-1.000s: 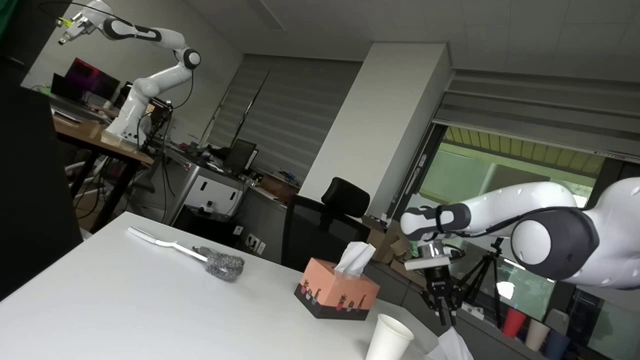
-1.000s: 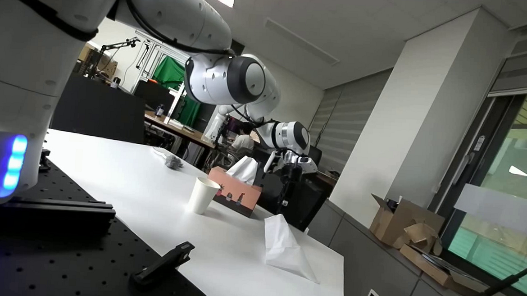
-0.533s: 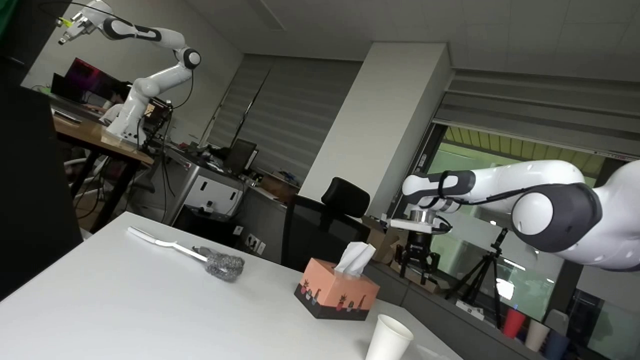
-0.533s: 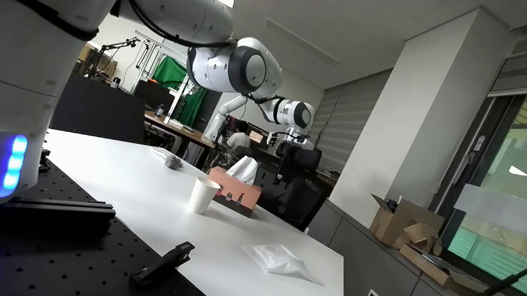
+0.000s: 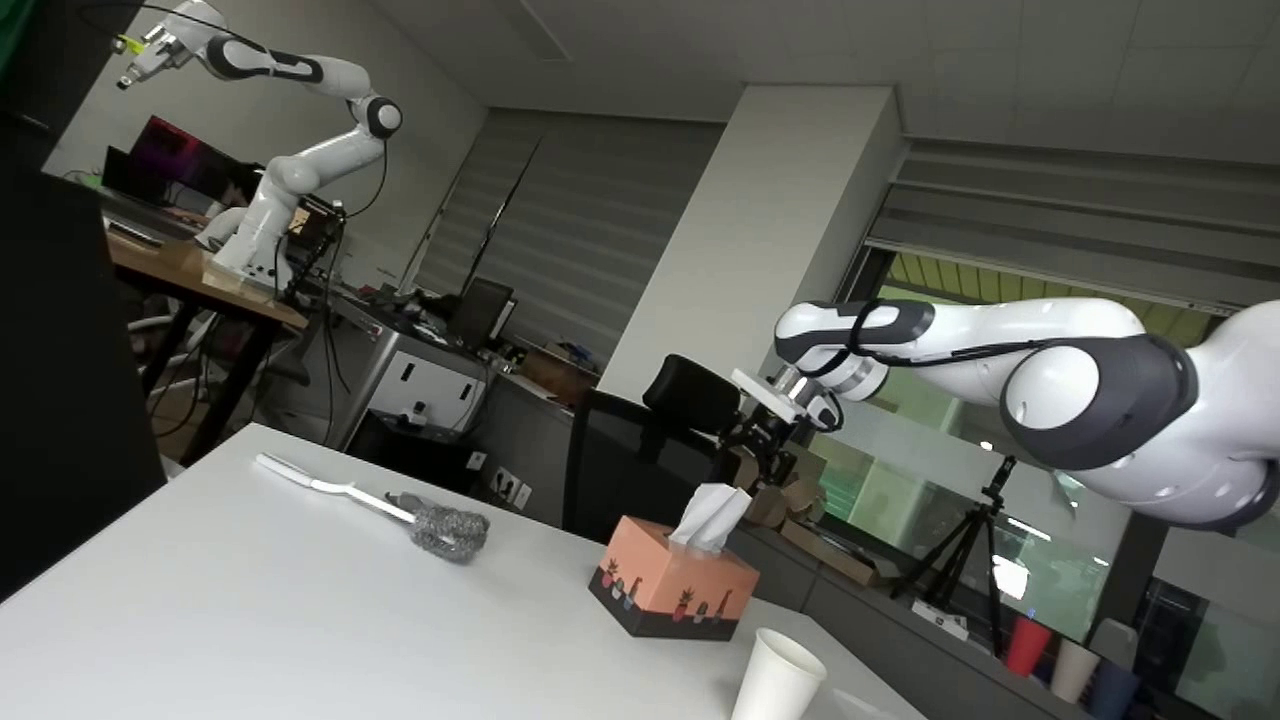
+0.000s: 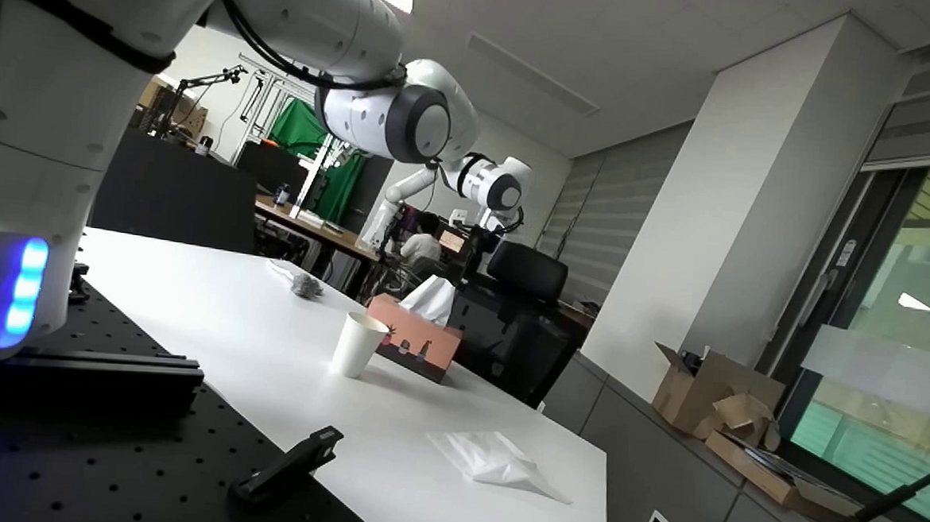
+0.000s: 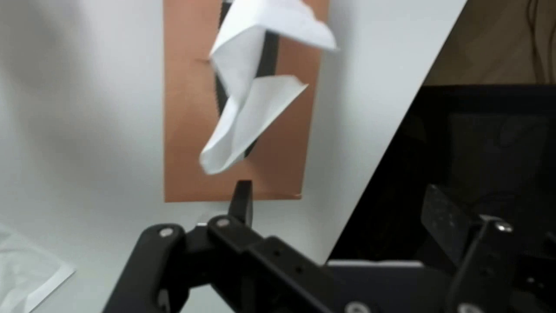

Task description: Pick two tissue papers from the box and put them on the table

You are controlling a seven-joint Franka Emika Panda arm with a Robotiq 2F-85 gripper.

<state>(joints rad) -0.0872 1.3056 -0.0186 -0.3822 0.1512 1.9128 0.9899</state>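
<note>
The salmon tissue box [image 5: 665, 580] with its dark patterned base stands on the white table [image 5: 300, 600]. A white tissue [image 7: 236, 65] pokes up out of its slot. Another tissue paper [image 6: 498, 462] lies flattened on the table, away from the box; its corner [image 7: 26, 269] shows at the lower left of the wrist view. My gripper [image 7: 338, 191] is open, its fingers wide apart with nothing between them. In an exterior view the gripper [image 5: 765, 465] hangs tilted, above and behind the box. In the wrist view one finger [image 7: 242, 202] overlaps the box's near end.
A white paper cup [image 6: 359, 343] stands close to the box. A grey-headed brush [image 5: 450, 532] lies farther along the table. Beyond the table's edge is a black office chair [image 6: 528, 272]. A black clamp [image 6: 287, 466] sits on the perforated base plate.
My gripper has spread its fingers, risen, tilted and swung across toward the box. The tissue that stood peaked beneath it has sunk flat onto the table.
</note>
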